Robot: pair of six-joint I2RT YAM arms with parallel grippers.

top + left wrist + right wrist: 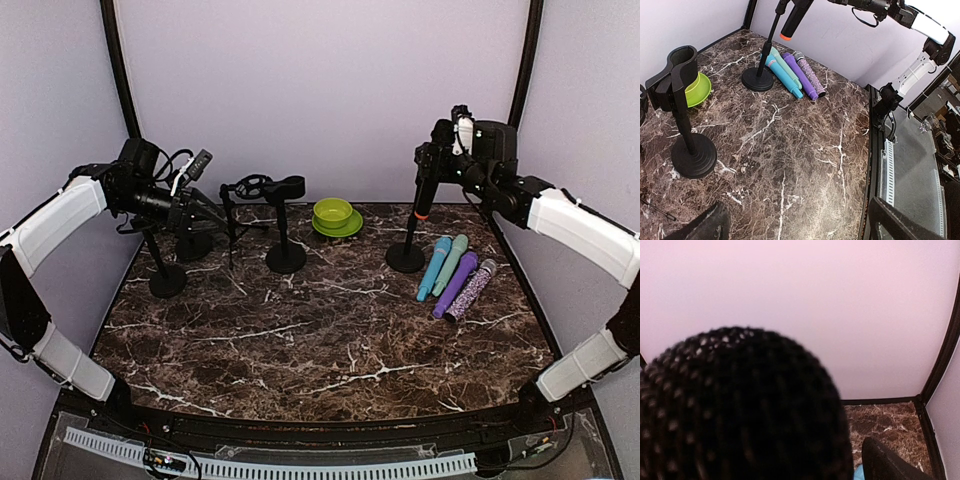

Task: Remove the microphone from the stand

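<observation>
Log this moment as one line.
phase: reach | microphone: on stand | right gripper: open, at its head | left gripper: open, empty

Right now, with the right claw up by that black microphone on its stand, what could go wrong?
The slim black round-based stand might tip if the black mesh-headed microphone sticks in its clip while the right gripper pulls. A toppling stand or dropped microphone could strike the four coloured microphones lying right beside the base.
</observation>
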